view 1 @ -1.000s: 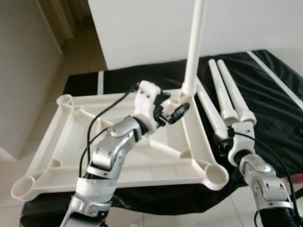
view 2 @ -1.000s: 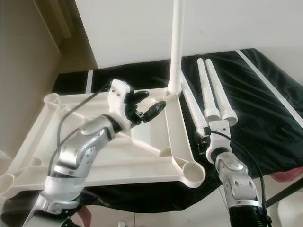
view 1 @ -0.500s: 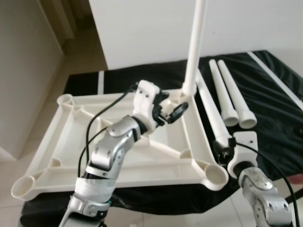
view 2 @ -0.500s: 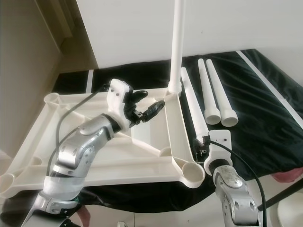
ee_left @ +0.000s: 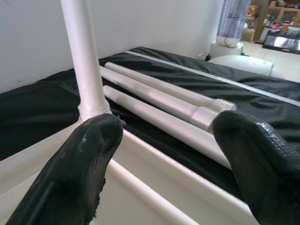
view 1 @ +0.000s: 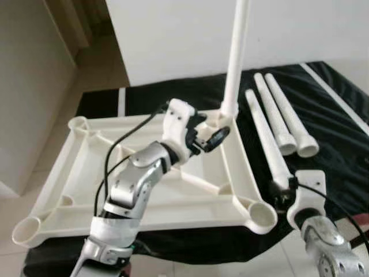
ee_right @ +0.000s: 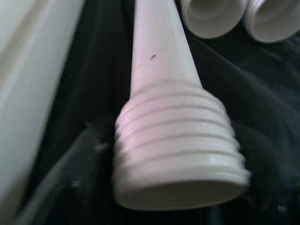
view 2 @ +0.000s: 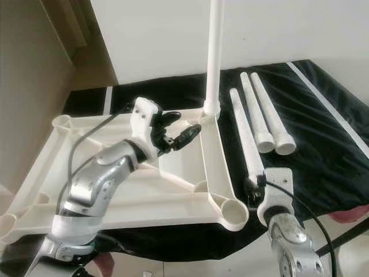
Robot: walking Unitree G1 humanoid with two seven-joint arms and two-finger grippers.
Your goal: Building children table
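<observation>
Tabletop first: the big white plastic children's tabletop (view 1: 144, 190) lies upside down on the black cloth (view 1: 334, 127), its ribs and round corner sockets facing up. One long white plastic leg (view 1: 235, 63) stands upright in the far right corner socket, so I judge one leg of four is mounted. The near right corner socket (view 1: 263, 215) is open and waits for a leg.

On the cloth to the right of the tabletop lie three more white tapered legs. Two of them (view 1: 288, 121) lie side by side, farther to the right. The third loose leg (view 1: 266, 138) lies just beside the tabletop edge, with its threaded end toward me.

My right gripper (view 2: 252, 195) is at this threaded end (ee_right: 178, 150); the right wrist view has the thread very close between the dark fingers, but I cannot tell if they already close on it. My left gripper (ee_left: 168, 154) hovers over the tabletop near the base of the mounted leg, fingers wide apart, holding nothing.

I judge the step in hand is picking up the second leg. Next move calls for a firm grip on the thick end, then lifting it, turning it upright and screwing the thread into a free socket.
</observation>
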